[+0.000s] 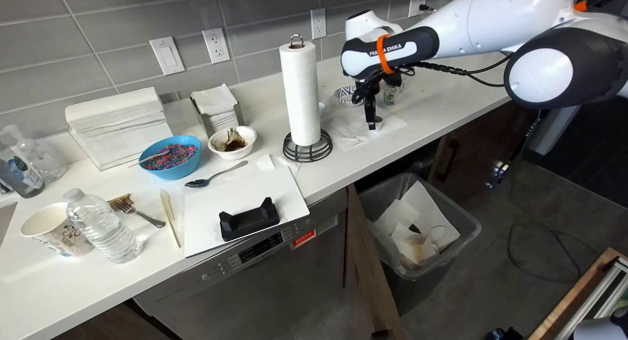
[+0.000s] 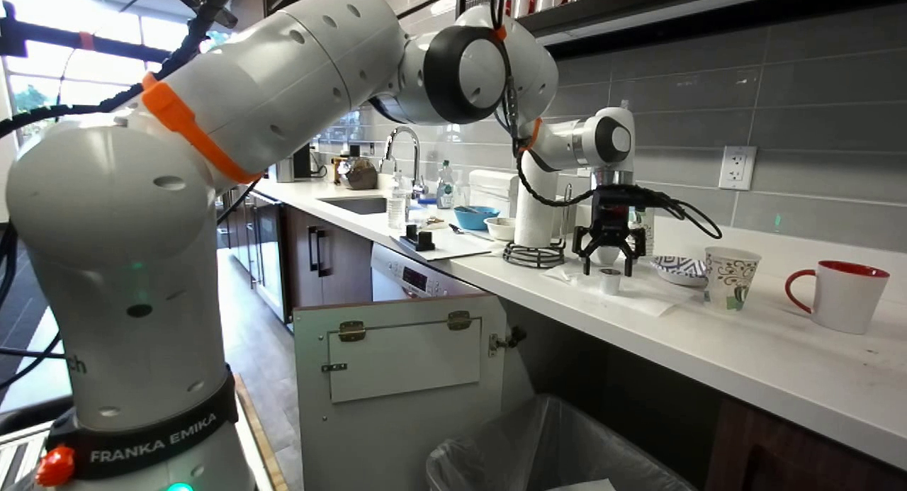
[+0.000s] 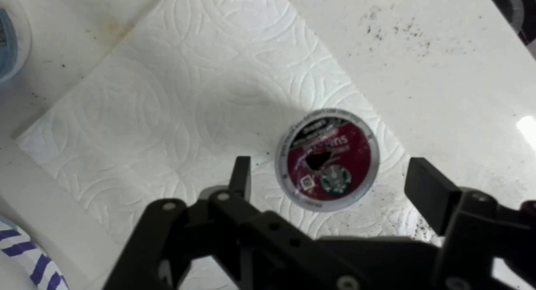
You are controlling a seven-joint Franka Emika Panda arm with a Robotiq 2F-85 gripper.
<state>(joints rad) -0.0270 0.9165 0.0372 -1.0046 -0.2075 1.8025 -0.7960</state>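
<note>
A small coffee pod [image 3: 328, 160] stands upright on a white paper towel [image 3: 167, 101]. Its lid is dark red with a green logo, and a dark hole pierces it. In the wrist view my gripper [image 3: 331, 179] is open, one black finger on each side of the pod with a gap on both sides. Seen in an exterior view, the gripper [image 2: 608, 268] points straight down over the white pod [image 2: 609, 282], its fingertips about level with the pod's top. An exterior view from above shows the gripper [image 1: 374, 126] partly covering the pod.
A paper towel roll [image 1: 300, 94] on a wire stand is close by. Behind the gripper are a patterned bowl [image 2: 680, 270] and paper cup [image 2: 730, 278], with a red-and-white mug [image 2: 847, 300] further along. Below the counter edge, a lined bin [image 1: 417, 276] sits beside an open cabinet door [image 2: 400, 363].
</note>
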